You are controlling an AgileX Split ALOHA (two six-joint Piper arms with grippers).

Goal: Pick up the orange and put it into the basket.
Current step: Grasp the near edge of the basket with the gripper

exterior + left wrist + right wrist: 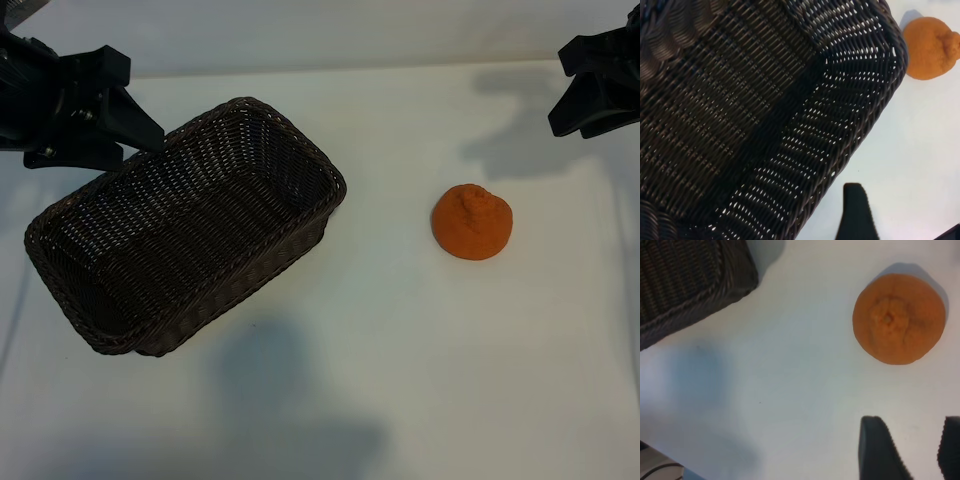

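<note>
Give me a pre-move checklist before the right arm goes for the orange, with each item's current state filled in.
1. The orange sits free on the table, nothing touching it: ok.
2. Right gripper is open and empty, its fingers apart short of the orange: ok.
3. Path between the right gripper and the orange is free of other things: ok.
4. The basket stands upright, opening up, nothing inside: ok.
5. Left gripper hangs over the basket's far rim, open and holding nothing; it may crowd the drop zone: not ok.
6. Whether the left gripper's fingers touch the rim: they do not.
</note>
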